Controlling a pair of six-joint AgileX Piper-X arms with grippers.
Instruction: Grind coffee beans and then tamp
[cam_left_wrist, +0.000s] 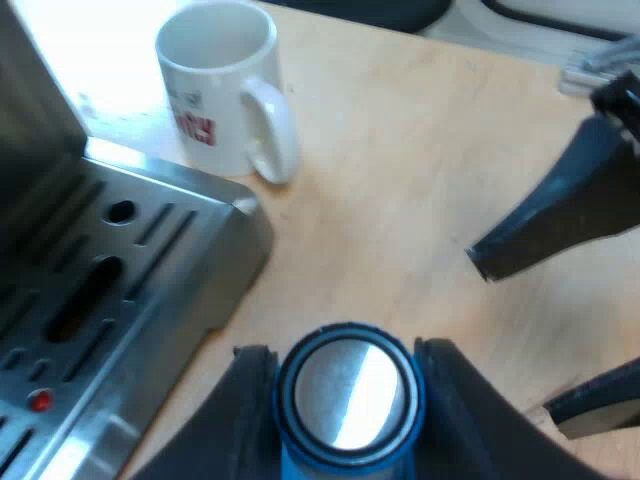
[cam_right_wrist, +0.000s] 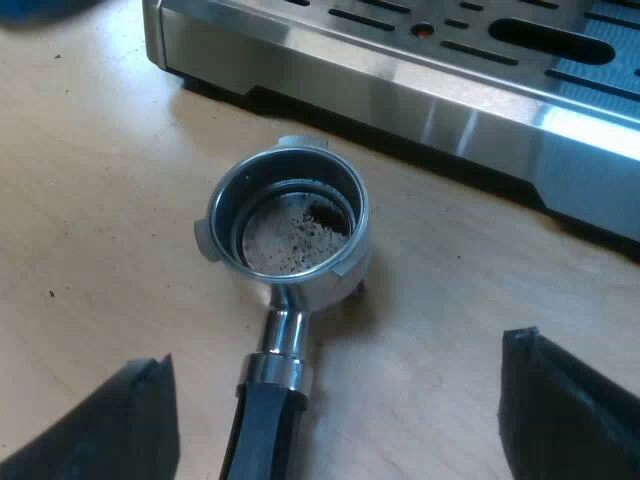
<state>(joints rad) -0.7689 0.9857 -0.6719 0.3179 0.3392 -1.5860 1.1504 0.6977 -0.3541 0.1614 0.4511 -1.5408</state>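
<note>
1. The round steel holder (cam_right_wrist: 290, 225), a shiny cup with side lugs and a dark handle (cam_right_wrist: 265, 430), lies flat on the pale wooden table (cam_right_wrist: 90, 200). It sits just beside the espresso machine's brushed, slotted steel tray (cam_right_wrist: 400, 95), and dark grounds speckle its basket floor.
2. The right gripper (cam_right_wrist: 335, 395) hangs over the handle, black fingers spread wide, touching nothing.
3. The left gripper (cam_left_wrist: 345, 358) pinches a blue cylindrical tamper (cam_left_wrist: 345, 400) with a mirror-smooth metal face, near the tray's corner.
4. A glossy white ceramic mug (cam_left_wrist: 225, 85) with red lettering stands upright beside the tray.
</note>
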